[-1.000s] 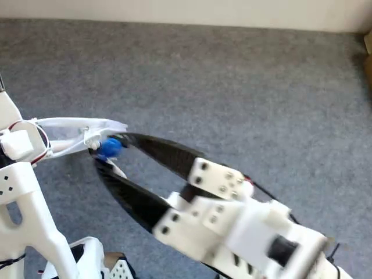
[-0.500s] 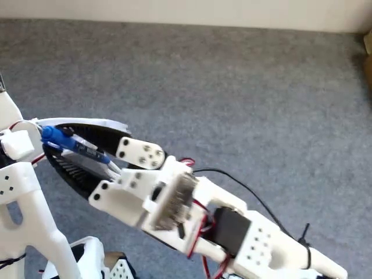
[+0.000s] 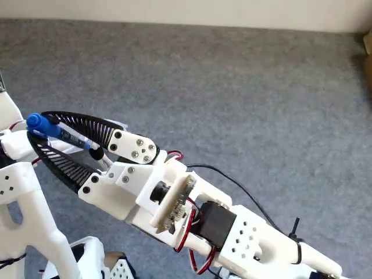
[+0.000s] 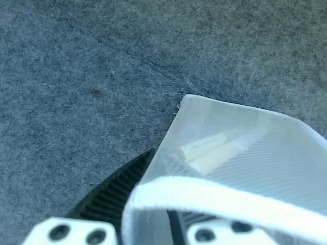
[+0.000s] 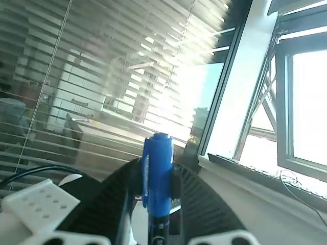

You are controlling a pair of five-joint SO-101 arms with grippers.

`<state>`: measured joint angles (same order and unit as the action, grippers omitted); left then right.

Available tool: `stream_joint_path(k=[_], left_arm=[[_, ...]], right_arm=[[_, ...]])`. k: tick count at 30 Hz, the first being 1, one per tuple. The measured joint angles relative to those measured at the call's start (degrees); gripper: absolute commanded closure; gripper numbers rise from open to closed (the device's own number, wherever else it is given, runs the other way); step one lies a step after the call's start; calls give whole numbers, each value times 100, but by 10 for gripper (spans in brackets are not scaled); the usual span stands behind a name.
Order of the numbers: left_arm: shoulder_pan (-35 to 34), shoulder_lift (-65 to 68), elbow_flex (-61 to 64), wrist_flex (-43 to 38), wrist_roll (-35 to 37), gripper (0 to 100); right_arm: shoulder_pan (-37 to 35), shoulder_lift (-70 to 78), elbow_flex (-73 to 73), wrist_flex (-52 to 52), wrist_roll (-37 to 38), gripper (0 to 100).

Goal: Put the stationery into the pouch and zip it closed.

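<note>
Right gripper (image 3: 36, 129) clamped on blue pen (image 3: 65, 135) — barrel print unreadable | mesh pouch (image 4: 255, 163) holds white sticks (image 4: 204, 148)

In the high view the right gripper (image 3: 35, 127) and its arm cover most of the pouch (image 3: 120, 124), leaving 1 thin pale edge. The far end of the clamped pen (image 3: 64, 135) is its blue cap, plain to see. In the left wrist view the pouch (image 4: 245, 148) runs off 2 picture edges, and the pale sticks (image 4: 214, 150) inside it are too blurred to name. In the right wrist view the bottom edge cuts off the pen's (image 5: 157, 173) lower part.

floor: grey carpet (image 3: 244, 87) | far edge: white wall (image 3: 174, 11) | room: bright window (image 5: 306, 102), sunlit blinds (image 5: 92, 56)
</note>
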<state>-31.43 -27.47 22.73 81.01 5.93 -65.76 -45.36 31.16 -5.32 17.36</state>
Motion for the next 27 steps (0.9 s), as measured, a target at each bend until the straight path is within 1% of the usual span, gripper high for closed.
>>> stream_joint_path(k=[7, 14, 19, 27], left_arm=[[0, 0, 0, 0, 0, 992], [0, 0, 0, 0, 0, 992], [0, 0, 0, 0, 0, 992], [9, 0, 0, 0, 0, 992]], right_arm=[[105, 220, 0, -598, 0, 994], [105, 1143, 0, -1196, 0, 994], [105, 1433, 0, -1292, 0, 994], [492, 1468, 26, -1292, -18, 985]])
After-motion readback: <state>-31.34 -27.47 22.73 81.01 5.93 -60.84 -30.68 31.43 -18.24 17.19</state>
